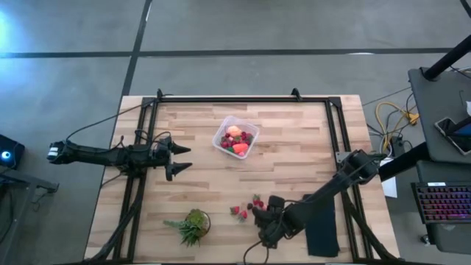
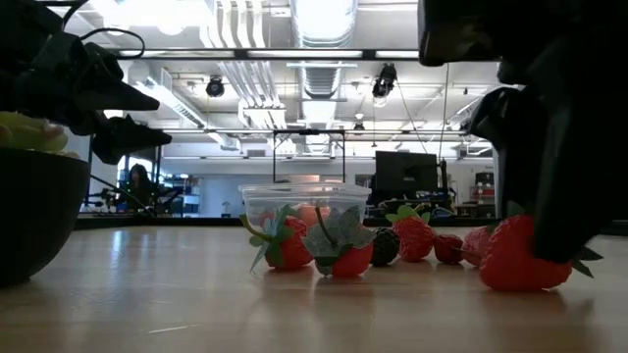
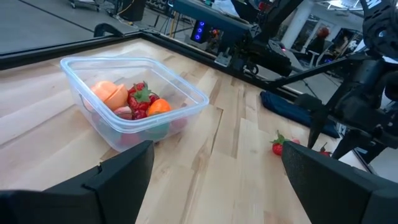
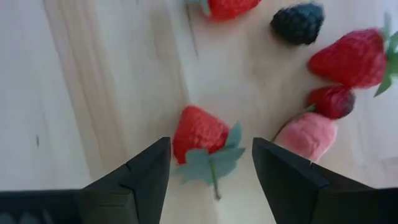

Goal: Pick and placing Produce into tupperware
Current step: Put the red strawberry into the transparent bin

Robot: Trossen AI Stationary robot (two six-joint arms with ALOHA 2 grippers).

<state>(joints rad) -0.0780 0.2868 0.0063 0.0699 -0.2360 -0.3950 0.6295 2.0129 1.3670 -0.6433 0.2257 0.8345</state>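
Observation:
A clear tupperware (image 1: 235, 138) stands mid-table with an orange-pink fruit, strawberries and an orange piece (image 3: 158, 106) inside. Loose produce lies near the front edge: several red strawberries (image 1: 237, 211), a dark berry (image 4: 298, 22) and a pink piece (image 4: 308, 134). My right gripper (image 4: 210, 146) points steeply down, open, over one strawberry (image 4: 198, 132). That strawberry lies on its side on the wood, green top toward the wrist, between the two fingers; no touch shows. My left gripper (image 1: 185, 158) waits open at the table's left, facing the tupperware.
A spiky green plant in a dark pot (image 1: 193, 225) stands near the front edge, left of the loose produce. A flat black pad (image 1: 321, 230) lies under my right arm. A black frame (image 1: 243, 99) runs along the table's far side and both flanks.

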